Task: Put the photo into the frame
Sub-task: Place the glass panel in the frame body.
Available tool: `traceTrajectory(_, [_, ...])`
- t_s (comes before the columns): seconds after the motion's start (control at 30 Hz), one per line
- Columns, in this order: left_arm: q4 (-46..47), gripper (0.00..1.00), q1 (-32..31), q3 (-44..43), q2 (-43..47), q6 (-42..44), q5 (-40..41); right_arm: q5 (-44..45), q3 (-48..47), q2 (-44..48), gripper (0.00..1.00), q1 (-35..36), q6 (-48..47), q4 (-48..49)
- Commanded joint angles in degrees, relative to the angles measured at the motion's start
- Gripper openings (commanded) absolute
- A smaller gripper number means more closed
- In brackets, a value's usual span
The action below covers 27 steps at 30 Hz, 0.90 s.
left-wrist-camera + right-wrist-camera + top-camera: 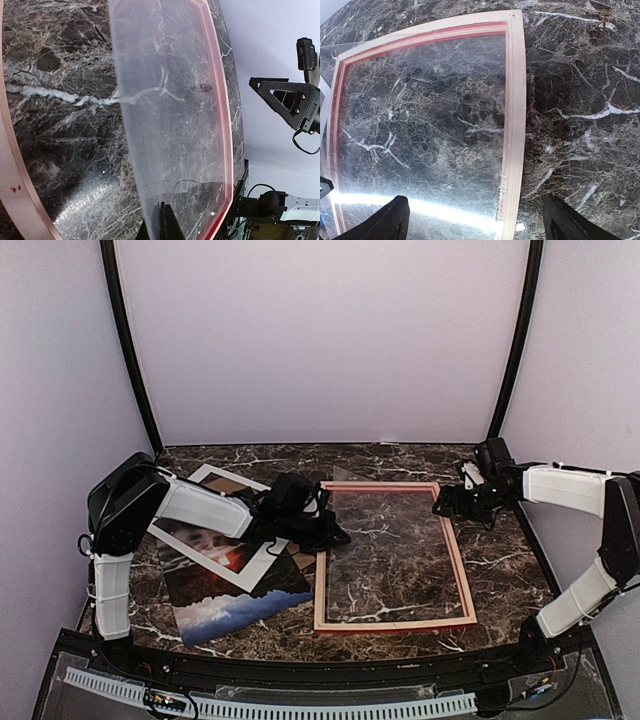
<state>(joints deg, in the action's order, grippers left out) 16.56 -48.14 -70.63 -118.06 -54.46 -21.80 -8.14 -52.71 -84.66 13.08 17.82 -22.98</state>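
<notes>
The frame [459, 571] lies flat at mid table, pale wood side up, with a red inner edge [335, 125]. A clear sheet [388, 545] rests inside it, its left side lifted. My left gripper [335, 537] is shut on that sheet's left edge; in the left wrist view the fingertips [166, 222] pinch the tilted clear sheet [165, 100]. The photo [235, 608] lies left of the frame, partly under a white mat [212, 552]. My right gripper [443, 508] hovers open over the frame's far right rail [515, 125], one finger [395, 217] on each side.
A brown board [226, 484] shows under the mat at the back left. The enclosure's pale walls and black corner posts [130, 350] stand close behind. The left arm [205, 505] stretches across the mat and photo.
</notes>
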Motion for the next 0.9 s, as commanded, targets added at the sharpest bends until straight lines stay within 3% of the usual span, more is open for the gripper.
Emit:
traceTrajectory(0.0, [-1.40, 0.00, -0.02, 1.90, 3.50, 0.23, -1.06, -0.13, -1.33, -0.59, 0.94, 0.36, -0.59, 0.33])
traceTrajectory(0.87, [0.17, 0.01, 0.16, 1.03, 1.76, -0.16, -2.52, -1.17, -1.16, -1.20, 0.94, 0.37, -0.55, 0.70])
